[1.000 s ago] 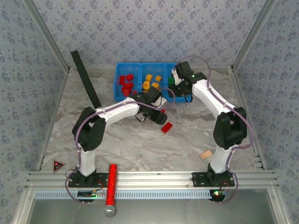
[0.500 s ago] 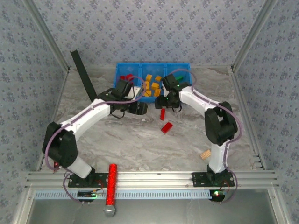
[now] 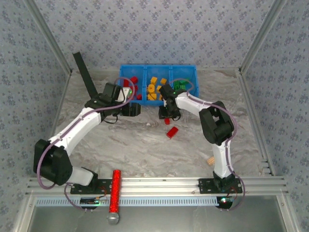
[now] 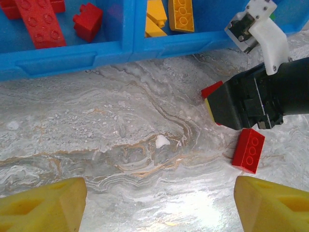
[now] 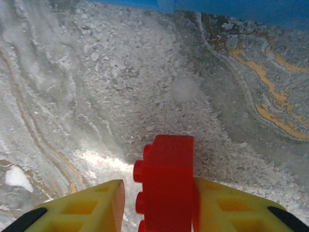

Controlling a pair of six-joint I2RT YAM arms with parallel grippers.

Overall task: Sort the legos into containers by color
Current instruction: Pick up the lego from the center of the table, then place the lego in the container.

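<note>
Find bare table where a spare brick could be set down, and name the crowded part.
Free: the wide marble stretch nearer than the loose red brick, left of the wooden block. Crowded: the strip before the blue bin, where the left pincer and right pincer sit close.

Surface: table (image 3: 135, 145), grey marble pattern veined with rust-orange.
Far centre: blue three-compartment bin (image 3: 189, 67), set close to the far edge.
Middle: one red brick (image 3: 172, 131), studs up, near the bin but apart from it.
Near right: tan wooden block (image 3: 212, 160), alone.
Near left corner: small red triangle (image 3: 60, 170).
Far left: black strip (image 3: 88, 79), slanting in from the corner.
</note>
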